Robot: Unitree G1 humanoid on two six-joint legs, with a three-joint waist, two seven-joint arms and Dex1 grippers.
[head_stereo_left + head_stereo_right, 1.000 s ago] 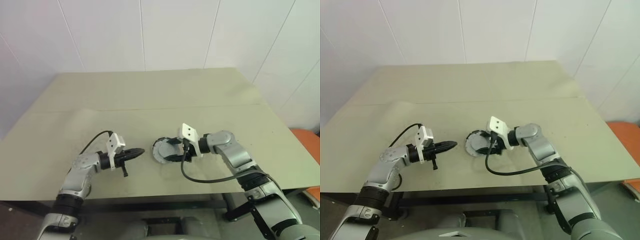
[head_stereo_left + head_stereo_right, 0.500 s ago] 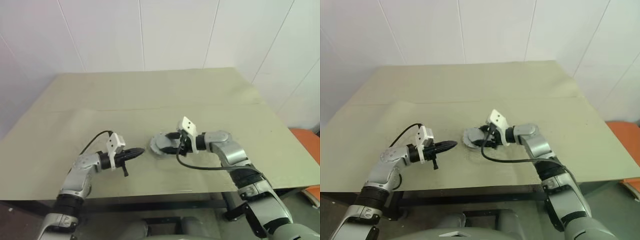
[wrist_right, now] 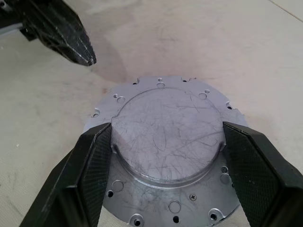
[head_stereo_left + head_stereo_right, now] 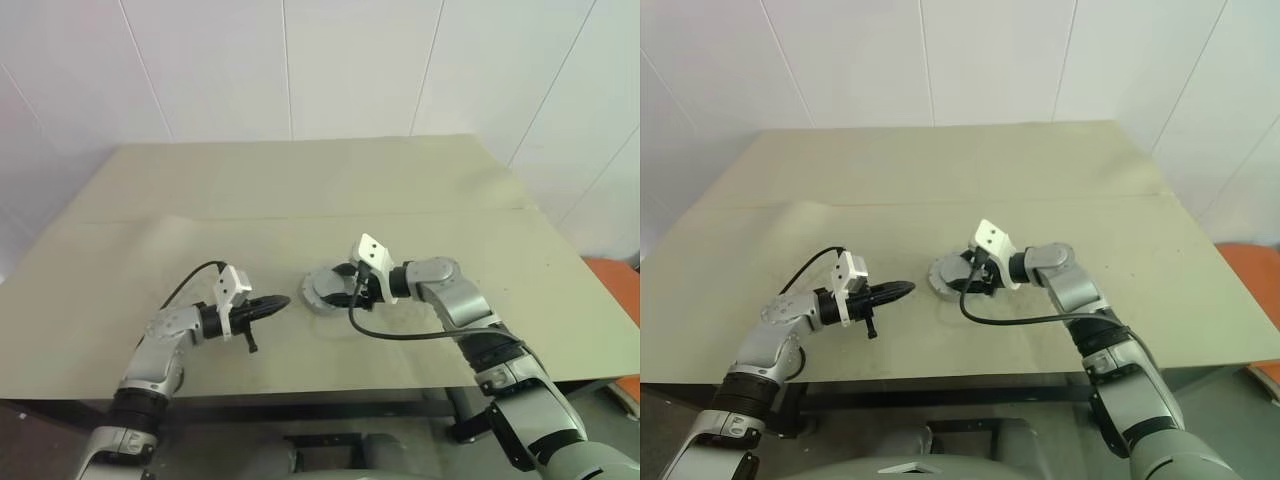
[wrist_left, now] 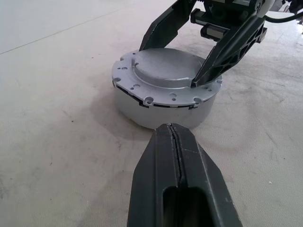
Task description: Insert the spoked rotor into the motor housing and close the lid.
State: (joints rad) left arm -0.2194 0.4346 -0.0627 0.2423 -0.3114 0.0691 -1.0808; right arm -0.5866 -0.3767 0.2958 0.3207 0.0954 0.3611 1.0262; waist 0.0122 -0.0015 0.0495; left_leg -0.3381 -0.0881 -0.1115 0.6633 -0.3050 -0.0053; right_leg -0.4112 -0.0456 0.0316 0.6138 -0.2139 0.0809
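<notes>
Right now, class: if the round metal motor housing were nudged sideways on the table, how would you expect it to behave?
The motor housing looks like stiff, solid metal, so probably heavy for its size. It sits low, wide and flat on the table, so it would likely slide rather than tip or roll. Its smooth raised top, between the right gripper fingers, may be slippery.

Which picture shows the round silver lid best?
The right wrist view: the lid faces the camera, scratches and holes plain. The left wrist view shows it side-on. In the eye views it is tiny, partly behind the right end effector.
</notes>
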